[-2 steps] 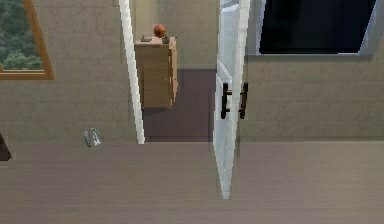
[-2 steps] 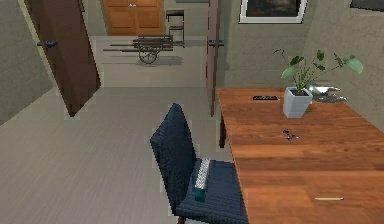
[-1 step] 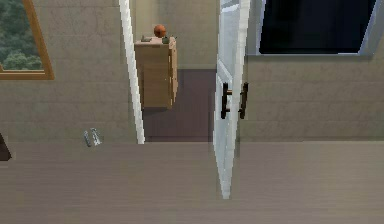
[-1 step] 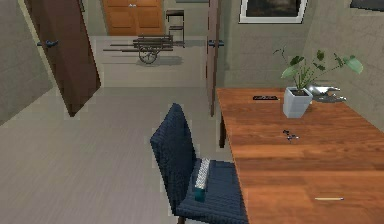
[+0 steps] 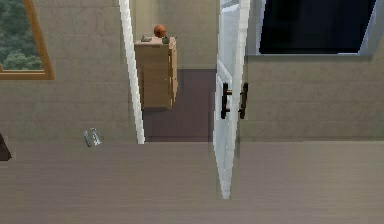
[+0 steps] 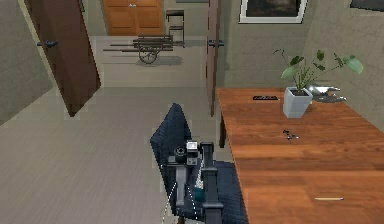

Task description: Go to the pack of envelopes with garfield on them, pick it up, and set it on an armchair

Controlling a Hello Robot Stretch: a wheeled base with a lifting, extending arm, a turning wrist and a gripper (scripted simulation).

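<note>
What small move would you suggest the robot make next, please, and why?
Probably a slight turn toward the forward view's left, to face the small pale thing lying left of the doorway. It is too small to name and deserves a closer look before driving on.

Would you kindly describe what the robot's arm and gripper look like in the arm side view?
The arm is a dark square bar. At its far end sit two small white squares with black marks. Beside them, the gripper has a dark body and two thin fingers.

Arm [image 6: 192, 190] in — end effector [image 6: 180, 153] at tip
</note>
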